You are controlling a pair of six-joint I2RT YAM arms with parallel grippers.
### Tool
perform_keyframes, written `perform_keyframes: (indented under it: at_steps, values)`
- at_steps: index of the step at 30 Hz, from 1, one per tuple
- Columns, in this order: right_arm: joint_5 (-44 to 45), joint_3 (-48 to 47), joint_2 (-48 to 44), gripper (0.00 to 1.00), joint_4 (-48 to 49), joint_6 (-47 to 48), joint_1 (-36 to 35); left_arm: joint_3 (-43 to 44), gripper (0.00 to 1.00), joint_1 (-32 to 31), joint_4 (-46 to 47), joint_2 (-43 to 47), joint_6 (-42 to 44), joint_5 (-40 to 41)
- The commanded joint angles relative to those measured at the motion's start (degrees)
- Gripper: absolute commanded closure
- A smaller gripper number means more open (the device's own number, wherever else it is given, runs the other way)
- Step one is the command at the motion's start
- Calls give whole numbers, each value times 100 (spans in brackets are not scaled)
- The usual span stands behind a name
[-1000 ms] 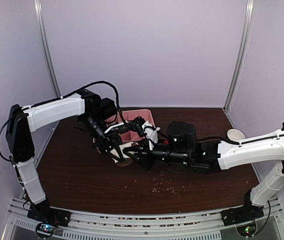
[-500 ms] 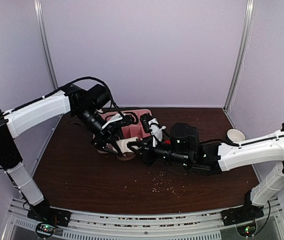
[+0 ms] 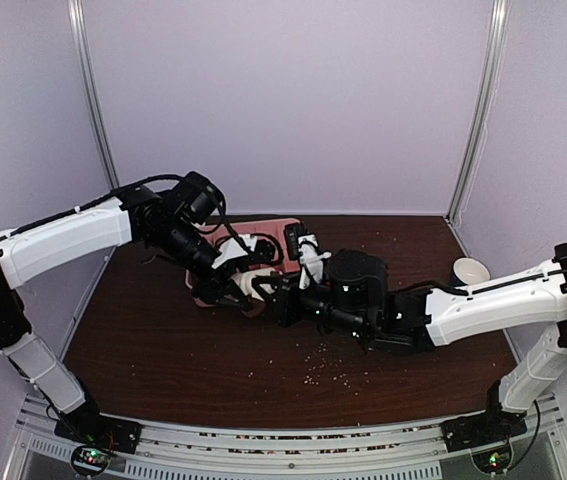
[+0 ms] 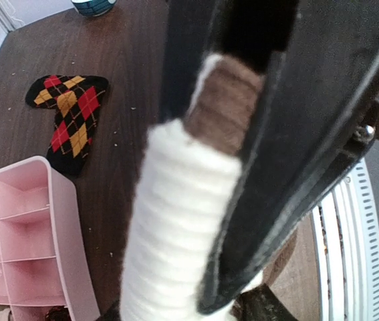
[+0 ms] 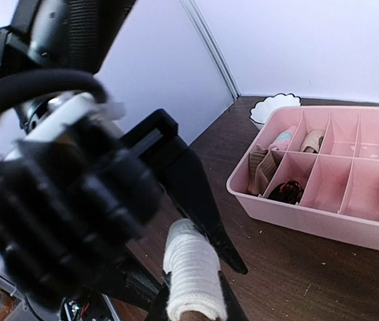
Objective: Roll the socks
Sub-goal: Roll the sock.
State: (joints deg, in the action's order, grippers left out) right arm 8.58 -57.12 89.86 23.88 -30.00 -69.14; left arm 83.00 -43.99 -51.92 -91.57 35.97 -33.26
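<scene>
**Cream sock caught between both grippers, mid-roll**

From above, the left gripper [image 3: 231, 288] and right gripper [image 3: 275, 300] meet over the middle of the table [image 3: 163, 350]. They are just in front of the pink tray [image 3: 273, 223], with the cream sock [image 3: 255, 285] between them. A white bowl [image 3: 470, 268] sits well apart by the right wall, and crumbs [image 3: 315, 368] speckle the near wood.

At the left wrist, the sock is wound into a tight tube with its brown patch [image 4: 226, 100] at one end. It lies along the gap of the left gripper, whose jaws stand partly apart; whether they pinch it I cannot tell. An argyle sock [image 4: 69, 119] lies flat and unrolled on the table beyond, with a teal cup [image 4: 93, 5] further off.

At the right wrist, the right gripper is narrow, nipping the tube's lower end. One left finger [image 5: 199, 200] crosses just beside it. The tray's compartments hold several fabric bundles [image 5: 264, 170].

I judge the right gripper should grip firmly while the left takes the tube squarely, or the wraps may slacken. The crowded fingers are the main hindrance, and the tray wall is close behind.
</scene>
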Motion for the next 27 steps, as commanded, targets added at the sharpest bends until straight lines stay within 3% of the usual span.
perform_keyframes:
  at_steps: [1, 9, 12, 16, 19, 20, 24, 27]
  values:
    - [248, -380, 177, 100, -95, -1006, -28, -320, 56, -162, 841, 479, -30, 807]
    - [508, -532, 299, 100, -512, -2190, 22, -736, 59, -392, 1420, 725, 91, 1824]
    - [333, -736, 402, 100, -647, -2334, 35, -836, 68, -534, 1644, 664, 57, 2630]
    - [249, -793, 482, 100, -797, -2501, 55, -838, 86, -541, 1776, 649, 3, 2988]
    - [146, -708, 461, 90, -710, -2675, 94, -831, 95, -541, 1787, 621, -46, 3034]
    - [118, -674, 443, 87, -641, -2669, 109, -818, 99, -541, 1764, 608, -80, 2992]
    - [187, -411, 225, 67, -435, -2483, 142, -544, 100, -434, 1259, 459, -195, 2110]
    - [107, -170, -35, 45, -91, -1831, 161, 143, 100, -76, 20, 54, -123, 42]
